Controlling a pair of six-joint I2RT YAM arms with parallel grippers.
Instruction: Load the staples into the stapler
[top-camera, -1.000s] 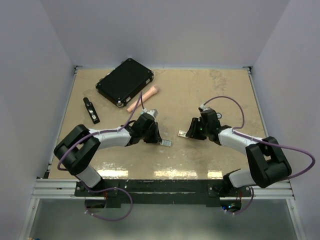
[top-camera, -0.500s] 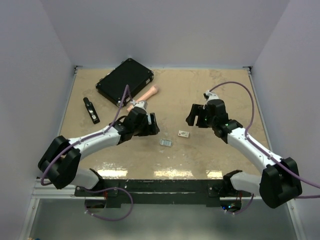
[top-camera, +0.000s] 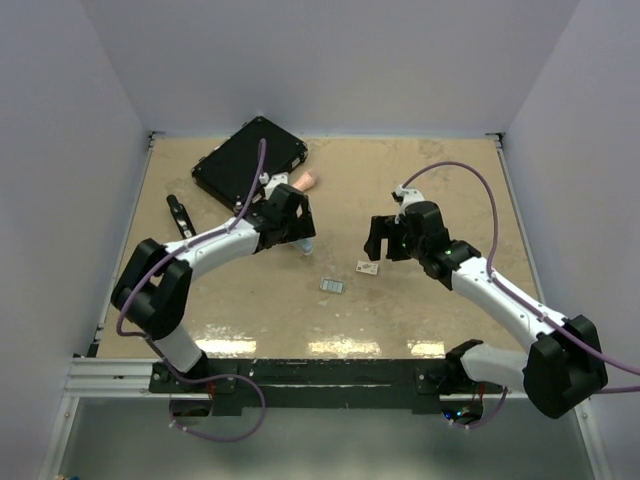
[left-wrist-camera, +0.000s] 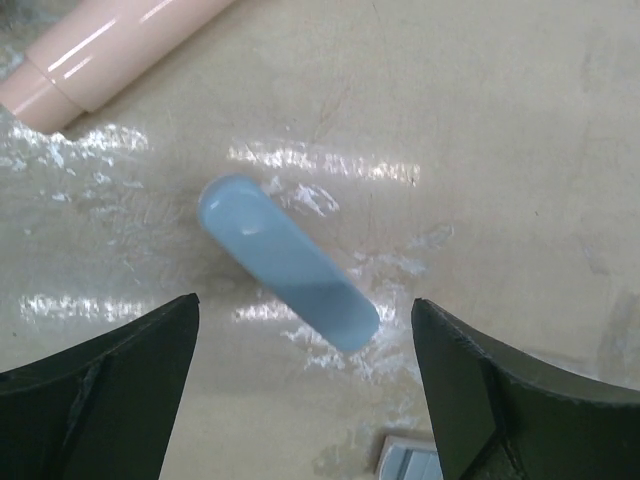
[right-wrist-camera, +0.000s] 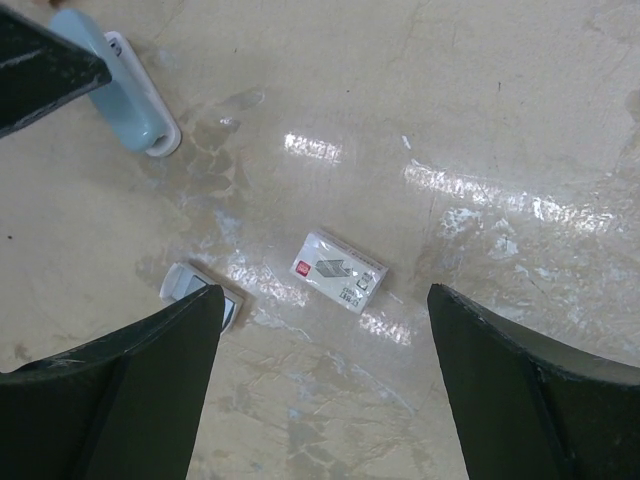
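At the far left of the table (top-camera: 440, 180), a small black bottle (top-camera: 181, 218) is seen lying flat. Just behind it, a black case (top-camera: 250, 160) is set at an angle near the back edge. Its lid is closed, so its contents cannot be told. A pink tube (left-wrist-camera: 110, 50) lies beside the case's near corner and is partly covered by the left arm in the top view.

The left gripper (left-wrist-camera: 303, 310) is held over the table with its fingers spread wide and nothing pinched. A blue stapler (left-wrist-camera: 290, 265) lies slantwise on the table and is framed between those fingers, with no contact shown.

The staples (top-camera: 332, 286) are found on the bare table between the two arms, toward the near side and apart from the blue stapler. They are held by neither gripper.

Near them, to the right, lies a small white box (right-wrist-camera: 338, 270) with a red mark on its label. It is flat and closed, and what is inside cannot be seen.

The right gripper (right-wrist-camera: 326, 290) is also spread wide and empty, with the white box in view between its fingers.
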